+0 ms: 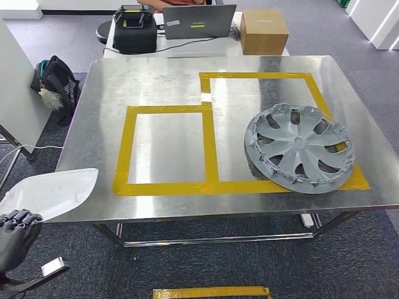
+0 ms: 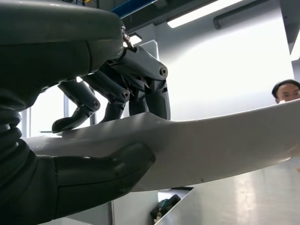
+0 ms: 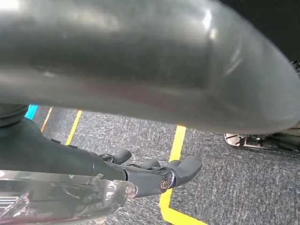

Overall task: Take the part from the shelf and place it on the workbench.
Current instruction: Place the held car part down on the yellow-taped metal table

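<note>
— Gripping of the white part is done by the left hand at the part's near end, so that the long free end is left to reach out over the near-left corner of the workbench. In the left wrist view the part is seen clamped between the thumb below and the fingers pressed on its upper face.

— Is it set down yet?

— Contact with the metal cannot be told; the part is judged to be carried, since the hand holding it is seen off the bench edge, over the carpet.

— Why is it held flat?

— A thin, curved shell is probably kept level so that it can be lowered onto the top without tipping. The left yellow-taped frame lies bare and nearest, and is judged the likely target.

— And the other frame?

— It is overlapped by a grey wheel cover, laid across its near-right corner.

— The right hand?

— The right hand is seen low over the carpet and yellow floor lines, nothing gripped, fingers loosely extended. It is judged to be kept clear of the placing.
</note>
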